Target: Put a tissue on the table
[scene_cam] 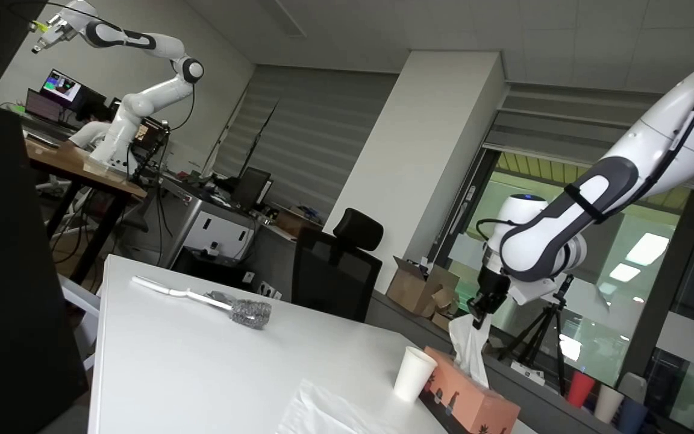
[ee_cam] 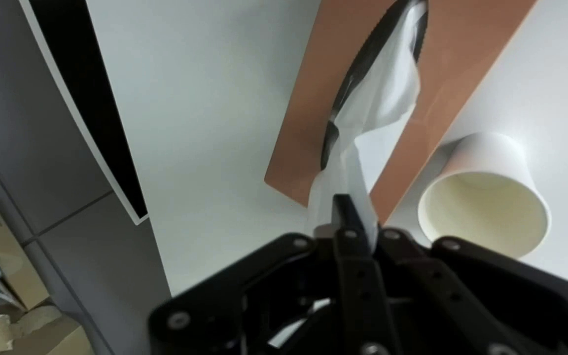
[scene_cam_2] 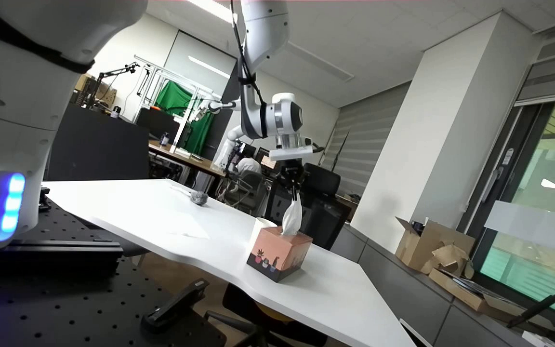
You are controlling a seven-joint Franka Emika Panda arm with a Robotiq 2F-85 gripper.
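A white tissue rises from the slot of an orange tissue box. The box stands on the white table. My gripper is above the box, pointing down, shut on the upper end of the tissue. The tissue is stretched upward, and its lower end is still inside the box opening. In the wrist view the tissue runs from the dark slot to the fingertips. A thin white sheet, perhaps another tissue, lies flat near the table's front.
A white paper cup stands right beside the box; it also shows in the wrist view. A white brush with a grey head lies at the far side of the table. A black office chair stands behind the table.
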